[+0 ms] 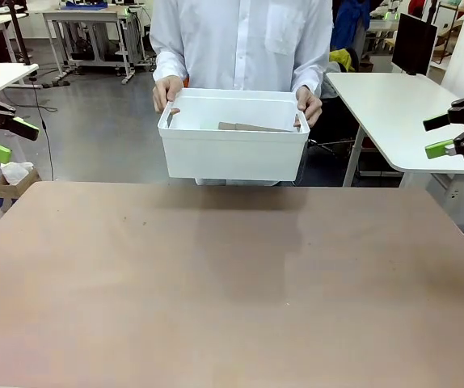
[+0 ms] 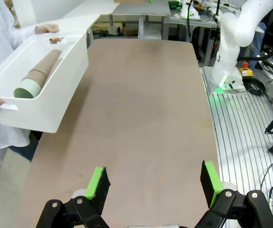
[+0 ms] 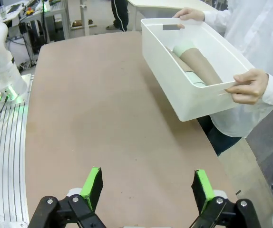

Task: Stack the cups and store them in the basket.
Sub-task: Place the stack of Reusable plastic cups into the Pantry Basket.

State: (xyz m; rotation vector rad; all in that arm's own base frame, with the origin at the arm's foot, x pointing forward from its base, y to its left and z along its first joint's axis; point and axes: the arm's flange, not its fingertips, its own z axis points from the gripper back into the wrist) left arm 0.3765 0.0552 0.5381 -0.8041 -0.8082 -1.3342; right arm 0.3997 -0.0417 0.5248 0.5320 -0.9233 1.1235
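A person at the far side holds the white basket (image 1: 232, 149) with both hands, lifted just past the table's far edge. The cups (image 1: 252, 127) lie on their side inside it as two stacks side by side, brown and mint green. In the left wrist view the basket (image 2: 55, 95) tilts toward me and the cups (image 2: 39, 73) show a mint mouth. In the right wrist view the basket (image 3: 174, 80) holds the cups (image 3: 193, 64). My left gripper (image 1: 10, 139) (image 2: 155, 183) hangs open at the far left, empty. At the far right my right gripper (image 1: 438, 136) (image 3: 148, 187) is open and empty too.
The brown table (image 1: 232, 275) lies bare between the arms. The person's hands (image 1: 166, 90) grip the basket's short ends. A white table (image 1: 394, 105) stands behind on the right. A small cardboard box (image 1: 14, 179) sits on the floor at the left.
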